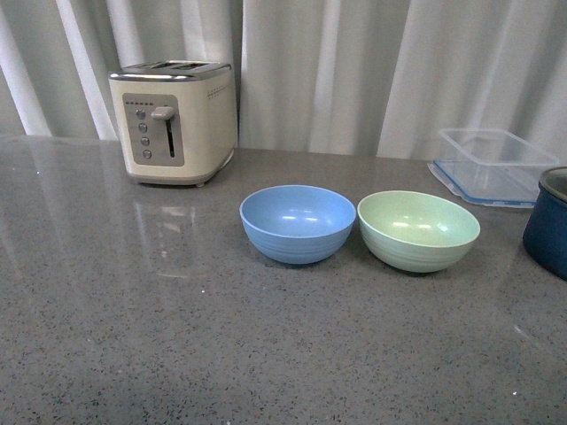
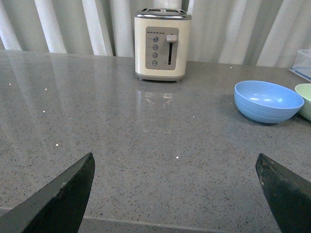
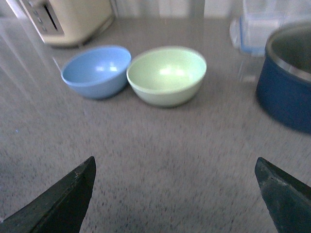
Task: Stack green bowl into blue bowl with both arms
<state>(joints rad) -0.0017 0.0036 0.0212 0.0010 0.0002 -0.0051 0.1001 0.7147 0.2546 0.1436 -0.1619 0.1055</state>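
The blue bowl (image 1: pixel 297 222) and the green bowl (image 1: pixel 418 229) stand upright side by side on the grey counter, nearly touching, blue to the left. Both are empty. Neither arm shows in the front view. In the left wrist view my left gripper (image 2: pixel 175 167) is open over bare counter, with the blue bowl (image 2: pixel 268 100) well ahead and the green bowl (image 2: pixel 305 100) cut off at the frame edge. In the right wrist view my right gripper (image 3: pixel 175 167) is open, short of the green bowl (image 3: pixel 166 75) and the blue bowl (image 3: pixel 96 71).
A cream toaster (image 1: pixel 174 120) stands at the back left. A clear blue-rimmed container (image 1: pixel 493 165) sits at the back right, with a dark navy pot (image 1: pixel 548 222) in front of it, close to the green bowl. Curtains hang behind the counter.
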